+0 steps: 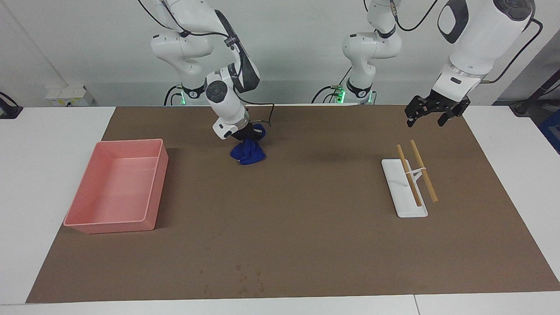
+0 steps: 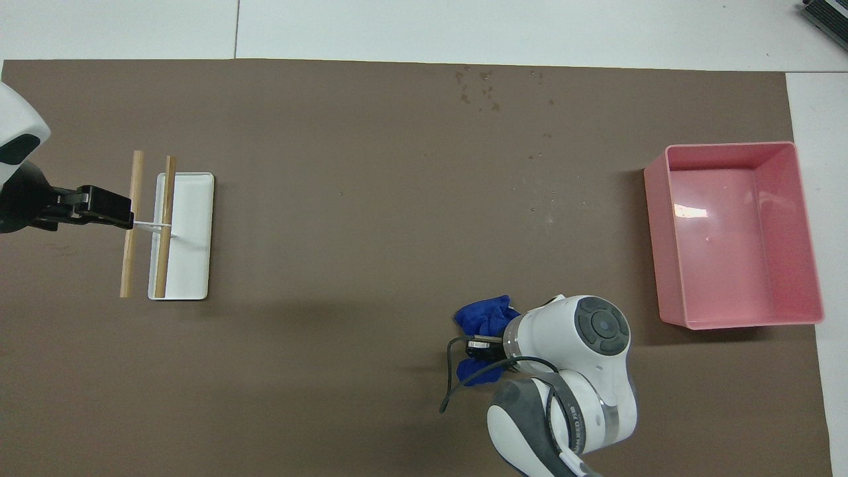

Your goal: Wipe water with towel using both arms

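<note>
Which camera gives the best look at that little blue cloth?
The facing view. There the towel lies in full sight below the right gripper, which is shut on it, on the brown mat. In the overhead view the arm's own wrist covers much of the towel, leaving only blue edges showing.

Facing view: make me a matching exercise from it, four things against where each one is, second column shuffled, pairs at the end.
Things
1. towel
2. pink tray
3. wooden sticks
4. water drops

Places
A. propped across the white stand, toward the left arm's end of the table
B. gripped by the right end effector, touching the brown mat
C. on the mat near the table edge farthest from the robots
D. resting on the mat toward the right arm's end of the table

Pairs: 1-B, 2-D, 3-A, 4-C
</note>
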